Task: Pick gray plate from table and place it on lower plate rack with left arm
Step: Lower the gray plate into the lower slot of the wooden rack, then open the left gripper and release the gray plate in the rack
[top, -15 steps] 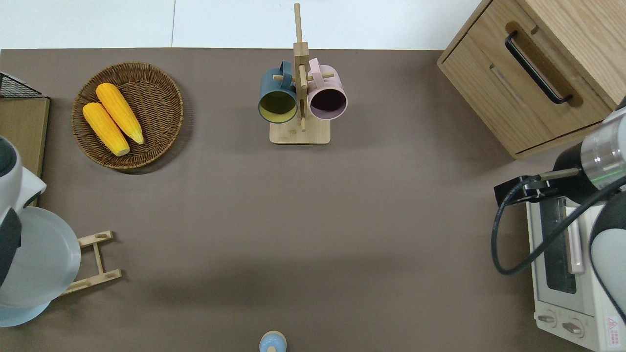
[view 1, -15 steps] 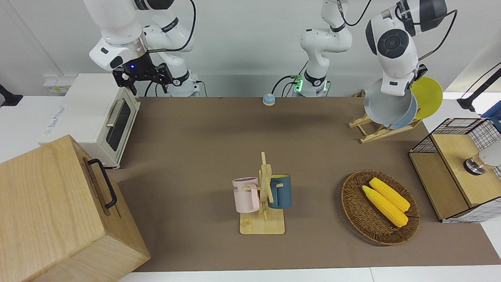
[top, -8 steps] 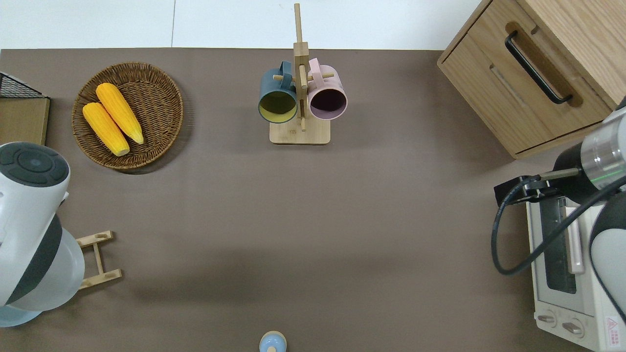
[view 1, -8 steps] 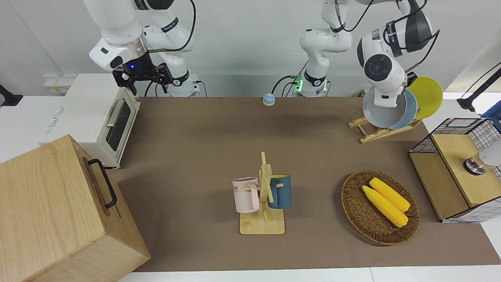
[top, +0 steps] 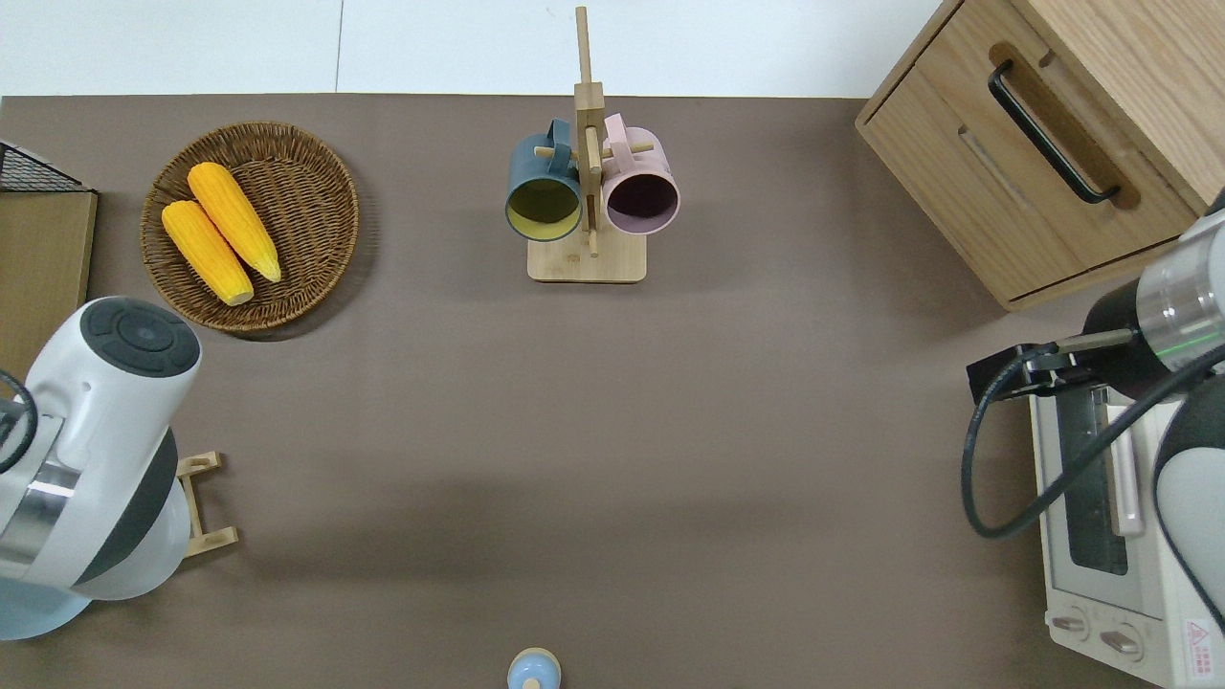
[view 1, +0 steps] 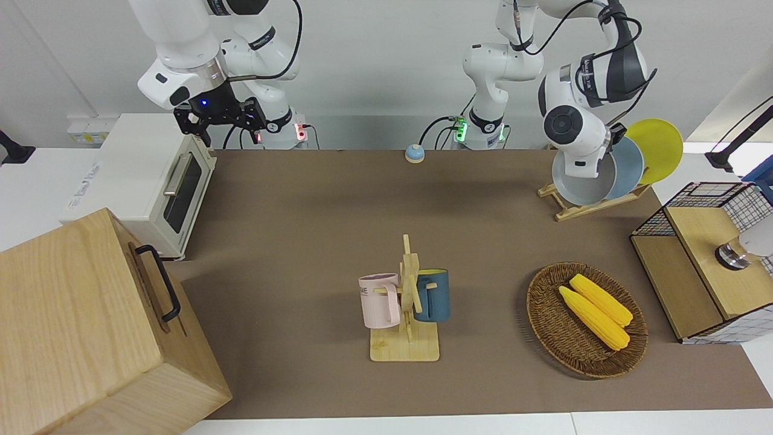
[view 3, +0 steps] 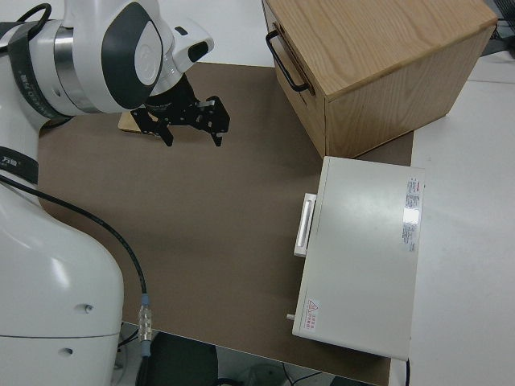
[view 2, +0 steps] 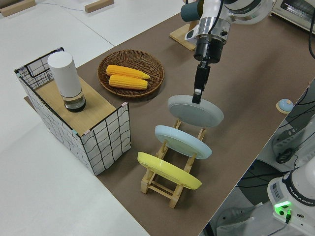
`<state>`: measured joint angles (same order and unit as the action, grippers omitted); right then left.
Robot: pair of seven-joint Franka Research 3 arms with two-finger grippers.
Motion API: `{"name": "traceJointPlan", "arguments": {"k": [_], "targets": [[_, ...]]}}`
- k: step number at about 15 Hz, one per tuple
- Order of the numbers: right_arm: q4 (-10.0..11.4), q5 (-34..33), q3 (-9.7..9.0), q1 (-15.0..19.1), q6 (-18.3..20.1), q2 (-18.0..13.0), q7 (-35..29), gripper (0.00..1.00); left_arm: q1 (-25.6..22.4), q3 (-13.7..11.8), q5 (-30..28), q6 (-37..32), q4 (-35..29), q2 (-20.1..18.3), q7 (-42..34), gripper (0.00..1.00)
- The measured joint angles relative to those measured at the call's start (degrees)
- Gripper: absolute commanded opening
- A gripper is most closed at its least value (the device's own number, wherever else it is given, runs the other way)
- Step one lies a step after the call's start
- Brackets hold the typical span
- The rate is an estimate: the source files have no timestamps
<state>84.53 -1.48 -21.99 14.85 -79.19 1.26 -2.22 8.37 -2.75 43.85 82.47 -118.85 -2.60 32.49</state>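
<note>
While the round pale gray plate [view 2: 195,111] hangs tilted over the light wooden peg rack [view 2: 170,184], pinched at its rim

The left gripper [view 2: 197,97] is clamped on its edge, presumably slanting it to match the slots; light blue plate [view 2: 182,141] and yellow plate [view 2: 168,170] stand toward five o'clock in the left side view. The right arm is parked, its fingers spread. No readable writing nearby.

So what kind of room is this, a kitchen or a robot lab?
Probably a robot lab set up like a kitchen: two white arms at a table with a toaster oven, mugs on a wooden mug stand, and plates in a rack.
</note>
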Motion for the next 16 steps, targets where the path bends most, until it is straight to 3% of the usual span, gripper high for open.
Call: {"name": "traceJointPlan", "arguments": {"k": [14,15,16], "targets": [[0.0,0.0,0.0,0.0,0.0,0.0,0.0,0.983,0.4,0.1,1.9,4.4,-4.2,1.5,7.1,0.0],[0.0,0.0,0.0,0.0,0.0,0.0,0.0,0.983,0.4,0.1,1.9,4.5,-4.3,1.5,7.2,0.2],[0.0,0.0,0.0,0.0,0.0,0.0,0.0,0.983,0.4,0.1,1.9,4.5,-4.3,1.5,7.2,0.59]]}}
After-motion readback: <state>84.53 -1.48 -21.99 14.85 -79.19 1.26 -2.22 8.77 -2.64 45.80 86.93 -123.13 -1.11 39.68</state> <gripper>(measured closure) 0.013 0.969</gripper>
